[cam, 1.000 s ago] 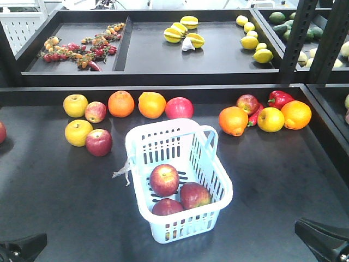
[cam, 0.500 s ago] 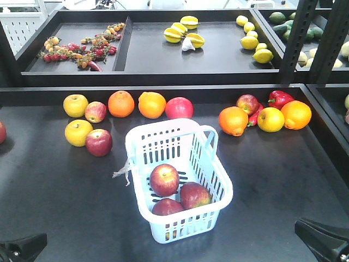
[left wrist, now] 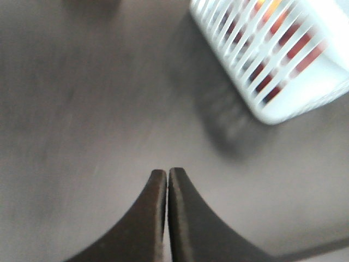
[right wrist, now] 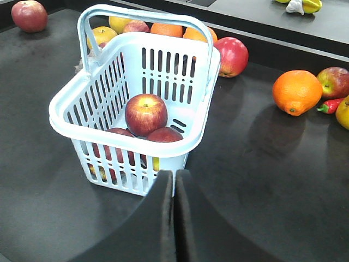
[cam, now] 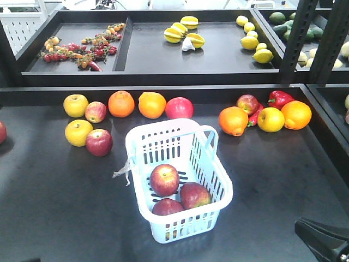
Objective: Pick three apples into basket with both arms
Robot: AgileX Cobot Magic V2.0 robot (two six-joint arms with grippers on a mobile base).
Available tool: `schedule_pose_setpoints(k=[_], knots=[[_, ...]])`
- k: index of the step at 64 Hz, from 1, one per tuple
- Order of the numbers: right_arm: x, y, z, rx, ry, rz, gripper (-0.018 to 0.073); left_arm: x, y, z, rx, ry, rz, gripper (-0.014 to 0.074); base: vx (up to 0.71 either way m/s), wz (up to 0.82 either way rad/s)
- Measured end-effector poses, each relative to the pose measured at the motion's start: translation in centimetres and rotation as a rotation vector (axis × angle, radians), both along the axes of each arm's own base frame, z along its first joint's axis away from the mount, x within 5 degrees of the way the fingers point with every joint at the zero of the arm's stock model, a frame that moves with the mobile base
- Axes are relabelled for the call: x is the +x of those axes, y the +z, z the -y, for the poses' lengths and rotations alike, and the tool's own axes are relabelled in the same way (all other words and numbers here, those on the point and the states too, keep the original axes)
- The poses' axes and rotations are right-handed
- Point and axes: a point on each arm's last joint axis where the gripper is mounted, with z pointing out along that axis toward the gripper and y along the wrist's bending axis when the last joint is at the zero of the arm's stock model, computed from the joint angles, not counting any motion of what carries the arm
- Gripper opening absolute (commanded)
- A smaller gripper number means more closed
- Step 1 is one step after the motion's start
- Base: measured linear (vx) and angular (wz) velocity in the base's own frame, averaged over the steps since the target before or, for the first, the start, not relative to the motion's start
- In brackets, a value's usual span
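The basket (cam: 180,177) stands upright on the dark surface (cam: 60,191), near its front middle, with a clear plastic scrap (cam: 122,172) hanging from its left rim. All three apples (cam: 164,179) lie inside the basket: one sits toward the middle of the floor, and two rest side by side against the near end wall, touching each other. In the right wrist view the upper apple leans on the two lower ones. The left tool (left wrist: 167,180) is clenched, its two black fingers pressed together with nothing between them; it hangs over bare surface, with a corner of the basket at the upper right of its view. The right tool (right wrist: 174,183) is likewise clenched and empty, its tips just in front of the near basket wall in its own view. In the front view only part of the right tool shows at the lower right corner. Behind the basket, along the rear of the surface, lie loose yellow apples (cam: 76,105), red apples (cam: 98,142), oranges (cam: 121,103) and a red pepper (cam: 280,99), the nearest of them close to the basket.
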Motion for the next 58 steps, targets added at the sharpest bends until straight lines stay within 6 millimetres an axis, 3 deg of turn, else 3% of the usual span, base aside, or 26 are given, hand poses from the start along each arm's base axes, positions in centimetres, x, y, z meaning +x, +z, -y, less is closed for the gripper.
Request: schedule_pose_setpoints(k=[23, 41, 58], knots=[[0.0, 0.0, 0.0, 0.0, 0.0, 0.001, -0.0004, -1.6, 2.9, -0.9, 0.093, -0.106, 0.394, -0.0008, 0.0, 0.0], [0.0, 0.0, 0.0, 0.0, 0.0, 0.001, -0.0004, -3.0, 4.7, -2.7, 0.125, 0.079, 0.645, -0.0008, 0.0, 0.0], [0.0, 0.0, 0.0, 0.0, 0.0, 0.0, -0.0004, -3.3, 5.0, -3.8, 0.178, 0.269, 0.696, -0.0008, 0.0, 0.0]])
